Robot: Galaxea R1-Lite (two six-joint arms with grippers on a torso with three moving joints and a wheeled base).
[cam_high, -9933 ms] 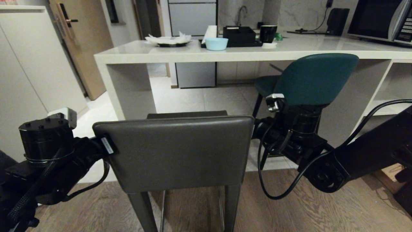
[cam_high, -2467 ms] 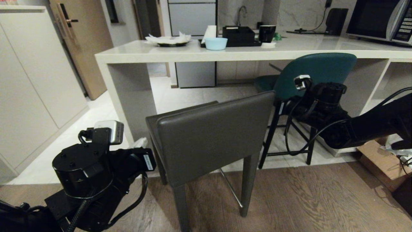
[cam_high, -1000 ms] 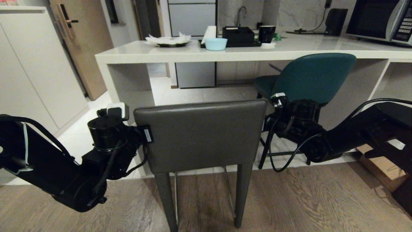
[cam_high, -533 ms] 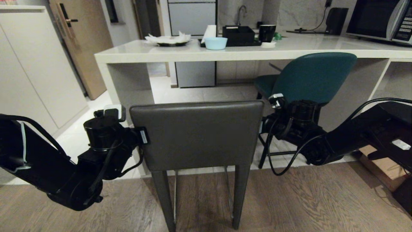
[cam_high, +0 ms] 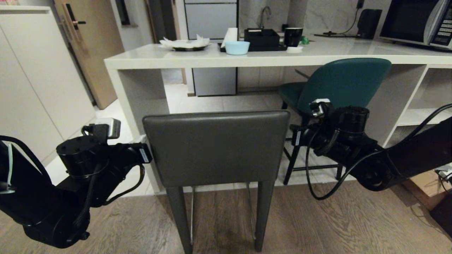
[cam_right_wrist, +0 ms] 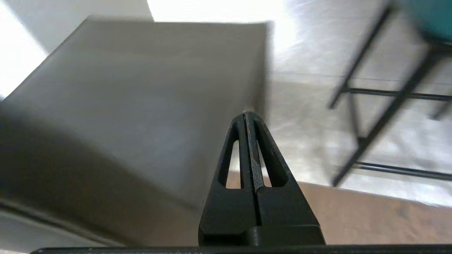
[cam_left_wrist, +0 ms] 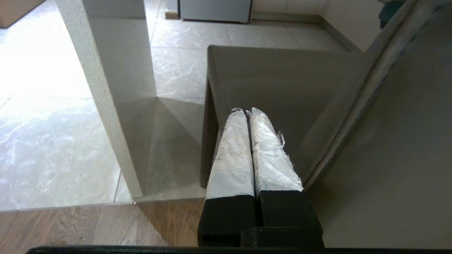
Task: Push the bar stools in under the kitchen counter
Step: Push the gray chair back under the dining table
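Left gripper (cam_left_wrist: pixel 247 113) and right gripper (cam_right_wrist: pixel 247 114), both closed and empty, flank the grey stool (cam_high: pixel 216 148), drawing back after pushing it toward the counter (cam_high: pixel 197 61).

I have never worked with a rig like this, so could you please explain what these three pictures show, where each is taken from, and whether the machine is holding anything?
This is a wheeled robot with two black arms. The wide picture comes from a camera on its head, looking down at a dark grey stool in front of a pale kitchen counter. A teal stool already sits partly under the counter. On the countertop are a light blue bowl, a black tray, a black mug and a microwave.

The other two pictures come from cameras on the wrists, looking along the fingers. The left gripper is shut beside the grey stool's seat, and the right gripper is shut at the seat's other side. Neither holds anything, and contact with the stool is unclear.
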